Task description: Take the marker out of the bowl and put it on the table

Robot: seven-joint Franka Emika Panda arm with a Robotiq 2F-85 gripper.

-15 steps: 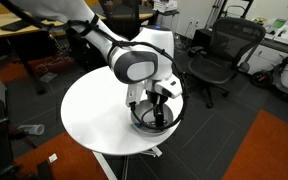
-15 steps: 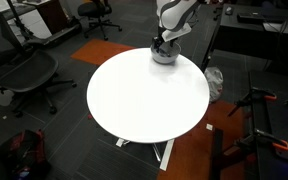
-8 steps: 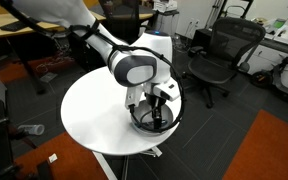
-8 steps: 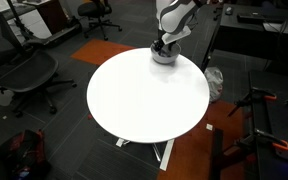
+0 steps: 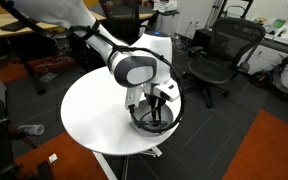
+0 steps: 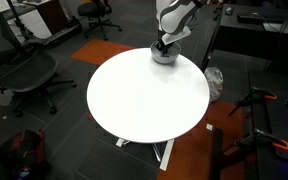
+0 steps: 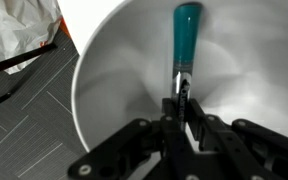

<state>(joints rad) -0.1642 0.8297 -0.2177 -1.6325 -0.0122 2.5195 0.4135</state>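
Wrist view, fingers [image 7: 170, 108] nipped on marker [image 7: 187, 35]

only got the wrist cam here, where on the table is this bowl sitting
observer: the bowl sits right at the edge of the round table, not in the middle.
operator: where's room for the marker
observer: nearly all the white top lies across from that edge, on the bowl's other side.
operator: anything close off that edge
observer: a black office chair stands on the floor off that side, apart from the table.
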